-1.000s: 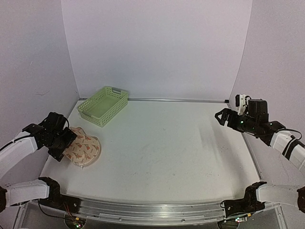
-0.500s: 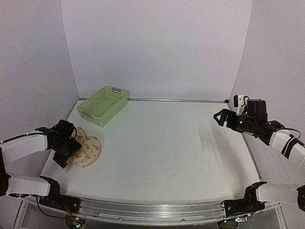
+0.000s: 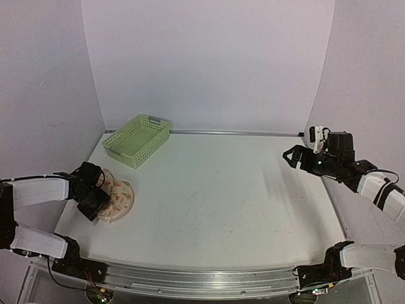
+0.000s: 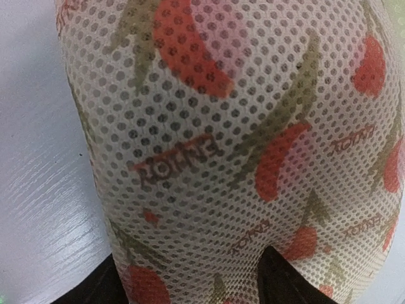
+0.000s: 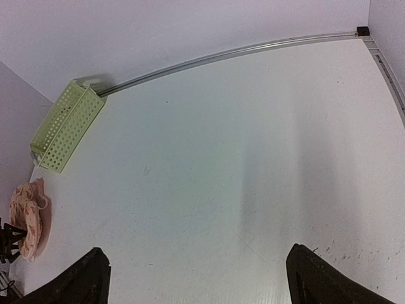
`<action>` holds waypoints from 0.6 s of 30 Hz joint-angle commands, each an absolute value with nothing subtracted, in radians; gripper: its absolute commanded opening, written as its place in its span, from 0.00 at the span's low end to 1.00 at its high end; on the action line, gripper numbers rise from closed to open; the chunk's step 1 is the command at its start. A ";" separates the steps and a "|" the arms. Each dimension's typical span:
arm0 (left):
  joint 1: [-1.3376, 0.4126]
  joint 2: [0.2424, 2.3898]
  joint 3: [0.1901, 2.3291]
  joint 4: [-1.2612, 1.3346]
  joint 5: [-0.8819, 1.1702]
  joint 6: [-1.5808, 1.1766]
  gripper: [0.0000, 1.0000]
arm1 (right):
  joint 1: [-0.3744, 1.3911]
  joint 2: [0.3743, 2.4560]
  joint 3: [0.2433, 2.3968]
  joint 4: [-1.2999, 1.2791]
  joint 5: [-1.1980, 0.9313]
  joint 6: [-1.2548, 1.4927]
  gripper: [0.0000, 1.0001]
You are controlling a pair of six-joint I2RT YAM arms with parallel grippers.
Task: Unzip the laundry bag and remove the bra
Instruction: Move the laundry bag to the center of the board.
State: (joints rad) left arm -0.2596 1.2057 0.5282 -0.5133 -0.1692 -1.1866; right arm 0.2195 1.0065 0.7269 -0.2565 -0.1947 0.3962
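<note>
Mesh-faced beige-pink laundry bag (image 3: 118,197) with red and green motifs, lying closed directly beneath left claw (image 4: 190,263), fingers spread astride its fabric, right claw (image 3: 292,156) likewise spread, raised well apart from bag, green basket (image 3: 155,137) beyond left claw.

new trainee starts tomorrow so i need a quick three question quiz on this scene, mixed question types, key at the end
1. True or false: the laundry bag lies inside the green basket.
2. Which pincer is at the bag? A) left pincer B) right pincer C) neither
3. Fill in: the right pincer's fingers are ____.
Key: 1 false, it lies on the table, outside the basket. 2 A. 3 open.
</note>
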 commanded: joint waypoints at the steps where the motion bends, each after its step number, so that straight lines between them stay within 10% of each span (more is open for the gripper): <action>1: -0.255 1.213 0.526 -0.480 -0.151 -1.142 0.63 | 0.224 1.013 0.773 -0.209 -0.199 0.390 0.98; 18: -0.282 1.115 0.492 -0.468 -0.024 -1.161 0.15 | 0.237 1.028 0.737 -0.148 -0.360 0.415 0.98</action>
State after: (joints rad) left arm -0.2623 1.1435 0.4984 -0.4862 -0.0761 -1.1522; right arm 0.2195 1.0325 0.7330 -0.2405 -0.2714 0.3988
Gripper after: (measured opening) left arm 0.199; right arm 0.983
